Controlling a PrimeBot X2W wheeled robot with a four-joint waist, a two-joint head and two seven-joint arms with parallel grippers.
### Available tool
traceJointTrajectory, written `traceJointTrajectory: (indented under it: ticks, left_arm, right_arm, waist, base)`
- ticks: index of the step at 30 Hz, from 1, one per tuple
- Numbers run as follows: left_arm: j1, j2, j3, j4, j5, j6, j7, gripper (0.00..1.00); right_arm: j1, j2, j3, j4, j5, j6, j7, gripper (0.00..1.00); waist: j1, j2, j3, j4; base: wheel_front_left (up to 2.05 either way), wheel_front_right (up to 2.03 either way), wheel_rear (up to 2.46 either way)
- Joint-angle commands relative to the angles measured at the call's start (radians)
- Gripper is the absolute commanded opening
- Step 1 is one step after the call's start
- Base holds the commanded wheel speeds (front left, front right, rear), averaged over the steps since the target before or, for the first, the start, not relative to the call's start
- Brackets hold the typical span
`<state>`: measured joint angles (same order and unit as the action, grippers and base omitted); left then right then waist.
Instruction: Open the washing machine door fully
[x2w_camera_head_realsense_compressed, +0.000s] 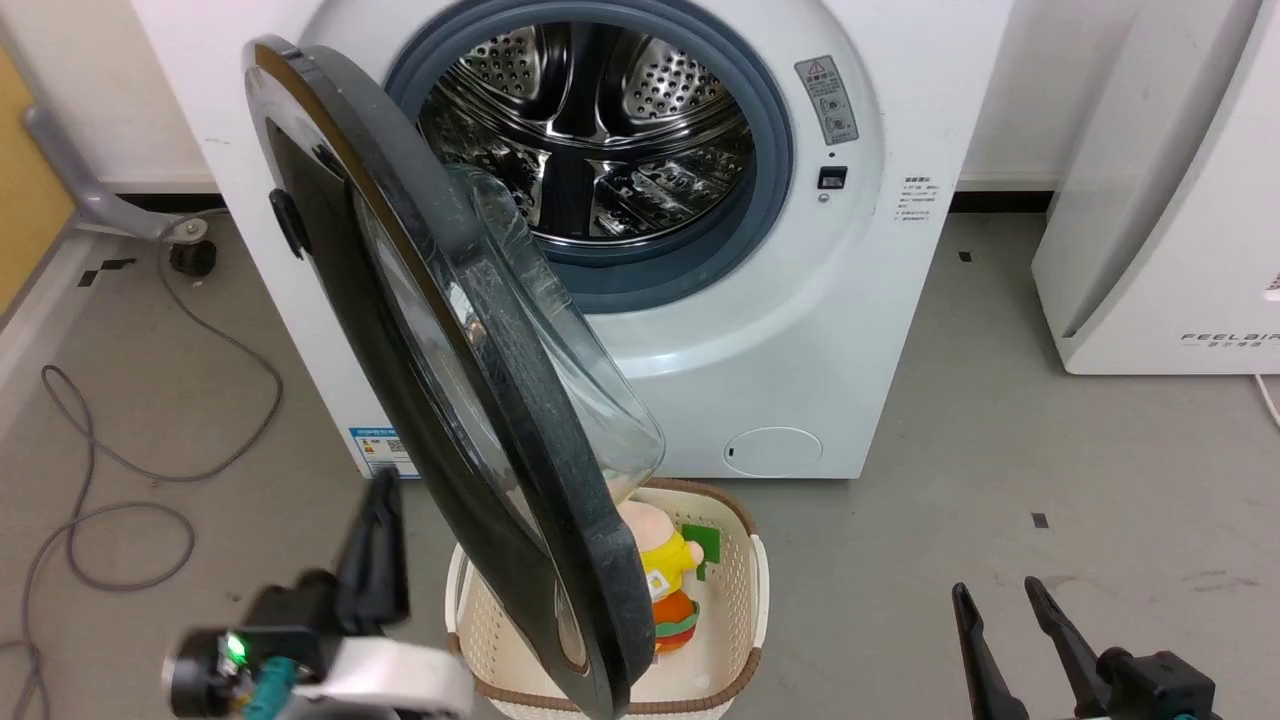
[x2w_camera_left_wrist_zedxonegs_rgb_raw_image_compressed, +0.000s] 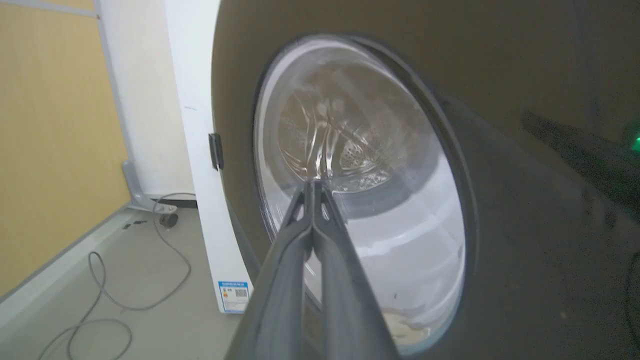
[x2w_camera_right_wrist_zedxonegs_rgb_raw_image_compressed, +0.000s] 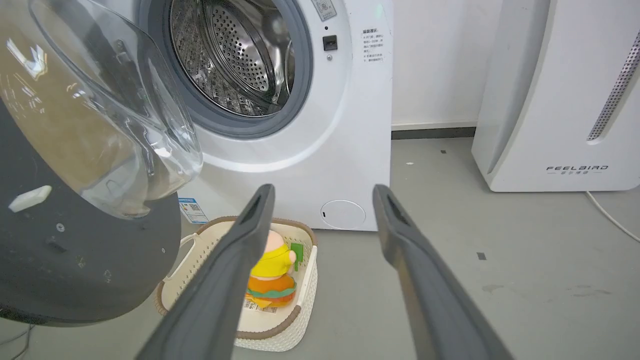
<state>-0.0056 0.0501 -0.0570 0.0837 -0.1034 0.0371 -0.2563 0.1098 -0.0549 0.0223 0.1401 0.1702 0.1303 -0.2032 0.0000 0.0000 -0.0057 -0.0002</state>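
Left pincer (x2w_camera_head_realsense_compressed: 383, 495) shut tight, fingers pressed together, gripping nothing. It sits on the outer side of the washing machine door (x2w_camera_head_realsense_compressed: 455, 385), tips aimed at the glass window. Contact with the door: cannot tell.

Right pincer (x2w_camera_head_realsense_compressed: 997, 588) spread wide, empty, well above the floor, well apart from the door.

Door unlatched, standing roughly half open, edge-on to the robot, over a white basket (x2w_camera_head_realsense_compressed: 757, 575) holding a plush toy (x2w_camera_head_realsense_compressed: 662, 565). Drum opening (x2w_camera_head_realsense_compressed: 590, 140) of the washing machine (x2w_camera_head_realsense_compressed: 800, 350) fully exposed.

Judgement: release done, swing partly done. Left to do: push the door further back toward its hinge side until it stops.
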Motion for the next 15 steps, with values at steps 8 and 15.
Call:
traceJointTrajectory:
  ticks: [8, 15]
  left_arm:
    - [-0.062, 0.023, 0.018, -0.323, 0.070, 0.022, -0.006, 0.00]
    - [-0.099, 0.027, -0.039, -0.526, 0.104, 0.004, -0.006, 0.00]
  right_arm:
    - [-0.023, 0.005, 0.003, 0.022, 0.015, 0.000, -0.004, 1.00]
    - [-0.027, 0.005, 0.007, 0.036, 0.019, 0.000, -0.005, 1.00]
  waist:
    - [0.0000, 0.0000, -0.005, 0.004]
    - [0.0000, 0.0000, -0.006, -0.004]
  base:
    - [0.00, 0.00, 0.00]
    - [0.00, 0.00, 0.00]
